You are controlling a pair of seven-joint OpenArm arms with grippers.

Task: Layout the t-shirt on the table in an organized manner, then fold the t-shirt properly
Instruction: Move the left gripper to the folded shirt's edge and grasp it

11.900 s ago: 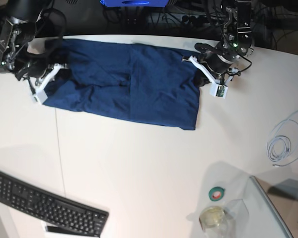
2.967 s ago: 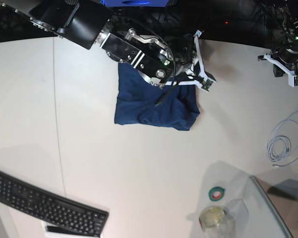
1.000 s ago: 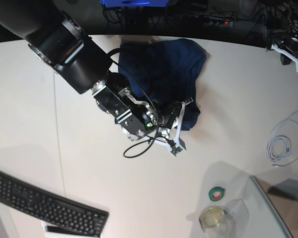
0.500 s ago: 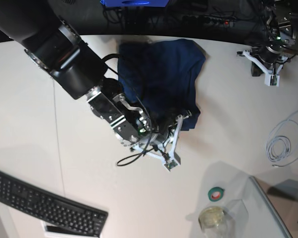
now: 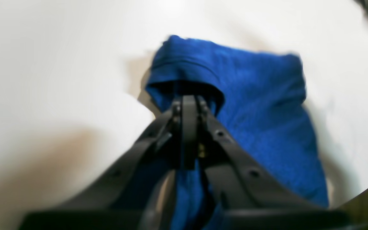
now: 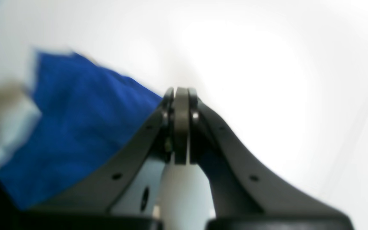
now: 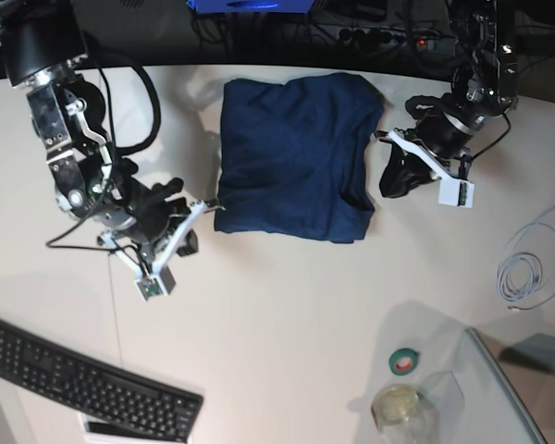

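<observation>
The navy t-shirt (image 7: pixel 291 153) lies folded into a compact rectangle on the far middle of the white table (image 7: pixel 287 305). My left gripper (image 7: pixel 382 138) points at the shirt's right edge. In the left wrist view, the left gripper (image 5: pixel 185 100) has its fingers together at a folded hem of the t-shirt (image 5: pixel 251 105), and no cloth shows pinched between them. My right gripper (image 7: pixel 202 209) hovers over the table by the shirt's near-left corner. The right gripper (image 6: pixel 180 92) is shut and holds nothing, with the t-shirt (image 6: pixel 75 108) off to its left.
A black keyboard (image 7: pixel 92 379) lies at the near left. A coiled white cable (image 7: pixel 527 268) sits at the right edge. A green tape roll (image 7: pixel 404 361), a glass jar (image 7: pixel 398 407) and a clear tray (image 7: pixel 509 388) stand at the near right.
My right arm has let the shirt go and pulled back left off it, leaving it flat. My left arm has swung in from the far right to the shirt's right edge.
</observation>
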